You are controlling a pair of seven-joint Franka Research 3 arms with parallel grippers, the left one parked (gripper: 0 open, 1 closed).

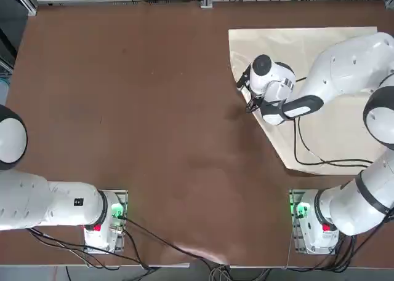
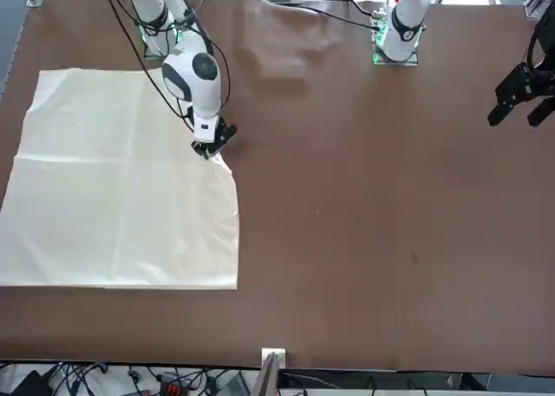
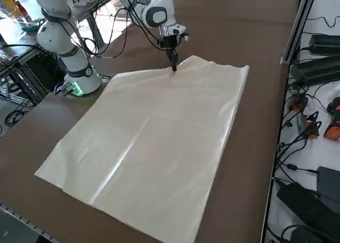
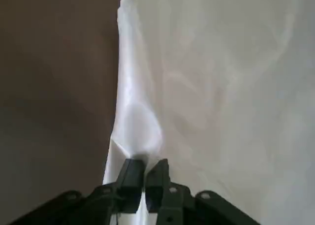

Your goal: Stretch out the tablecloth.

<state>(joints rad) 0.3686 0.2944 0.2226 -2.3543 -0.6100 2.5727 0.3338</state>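
The cream-beige tablecloth (image 1: 335, 130) lies on the brown table in front of the right arm, flat across most of its area (image 2: 121, 197) with faint creases. Its edge toward the table's middle runs slantwise, as if one corner were folded in. My right gripper (image 1: 248, 102) points straight down at that slanted edge (image 2: 208, 150), near the cloth's far corner (image 3: 173, 67). In the wrist view the gripper (image 4: 145, 172) has its two fingers pressed close together, with a raised ridge of tablecloth (image 4: 221, 87) pinched between the tips.
Bare brown table (image 1: 135, 109) stretches from the cloth toward the robot's left. The right arm's black cable (image 1: 320, 161) trails over the cloth. Beyond the table's right-hand rail (image 3: 297, 19) lie power bricks and cables.
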